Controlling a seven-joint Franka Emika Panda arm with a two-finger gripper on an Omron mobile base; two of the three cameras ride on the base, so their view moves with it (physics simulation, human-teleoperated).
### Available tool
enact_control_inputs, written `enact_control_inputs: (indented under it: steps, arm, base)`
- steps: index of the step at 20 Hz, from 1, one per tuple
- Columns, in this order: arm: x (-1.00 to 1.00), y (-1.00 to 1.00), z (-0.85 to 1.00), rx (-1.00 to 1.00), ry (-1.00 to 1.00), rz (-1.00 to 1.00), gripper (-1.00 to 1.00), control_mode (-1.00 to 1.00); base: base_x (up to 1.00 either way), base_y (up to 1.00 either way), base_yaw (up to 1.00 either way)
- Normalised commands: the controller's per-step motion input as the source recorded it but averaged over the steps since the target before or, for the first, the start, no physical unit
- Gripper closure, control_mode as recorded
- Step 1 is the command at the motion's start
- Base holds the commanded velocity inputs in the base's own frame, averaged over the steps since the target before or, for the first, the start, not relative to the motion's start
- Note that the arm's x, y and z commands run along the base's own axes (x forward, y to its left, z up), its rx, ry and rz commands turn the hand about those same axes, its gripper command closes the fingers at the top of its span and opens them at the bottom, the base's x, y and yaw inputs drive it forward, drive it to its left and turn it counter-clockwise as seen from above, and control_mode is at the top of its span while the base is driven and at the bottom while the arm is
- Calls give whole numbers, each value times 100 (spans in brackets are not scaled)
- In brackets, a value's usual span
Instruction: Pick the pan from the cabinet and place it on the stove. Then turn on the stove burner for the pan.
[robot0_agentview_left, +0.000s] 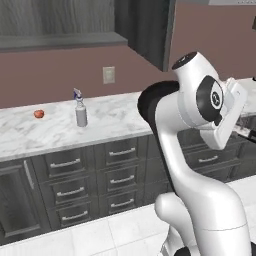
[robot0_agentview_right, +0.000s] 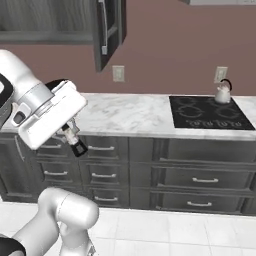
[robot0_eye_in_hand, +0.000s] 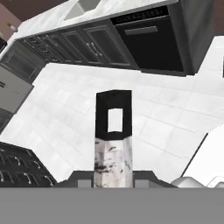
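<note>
Marble countertop (robot0_agentview_right: 130, 114) runs along a mauve wall above dark drawer units (robot0_agentview_right: 102, 172); the stove (robot0_agentview_right: 209, 113) is set into its right end, with a white kettle (robot0_agentview_right: 223, 92) on the far right burner. The wall cabinet (robot0_agentview_right: 107, 30) hangs above the counter's left part, one door swung open toward the room. The gripper (robot0_agentview_right: 76, 142) sits in front of the counter's front edge, pointing down and away from the wall. In the hand view its fingers (robot0_eye_in_hand: 113, 131) frame a long dark-tipped bar running straight away from the camera, apparently the pan's handle (robot0_eye_in_hand: 113, 114), so the gripper reads as clamped on it. The pan body itself shows in part, round and black, behind the arm. The stove lies well to the gripper's right and no higher; the carry must swing right, then down onto it, the handle trailing.
</note>
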Motion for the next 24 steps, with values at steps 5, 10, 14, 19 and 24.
enact_control_inputs:
  steps: [5, 10, 14, 19, 24]
  arm:
    - [0, 0, 0, 0, 0, 0, 100, 100]
    - [0, 0, 0, 0, 0, 0, 100, 100]
    - [0, 0, 0, 0, 0, 0, 100, 100]
    - [0, 0, 0, 0, 0, 0, 100, 100]
    - [0, 0, 0, 0, 0, 0, 100, 100]
  base:
    - [-40, -68, -4]
    - [-36, -73, -2]
    - [-19, -71, 0]
    - [-1, -65, 0]
    - [9, -59, 0]
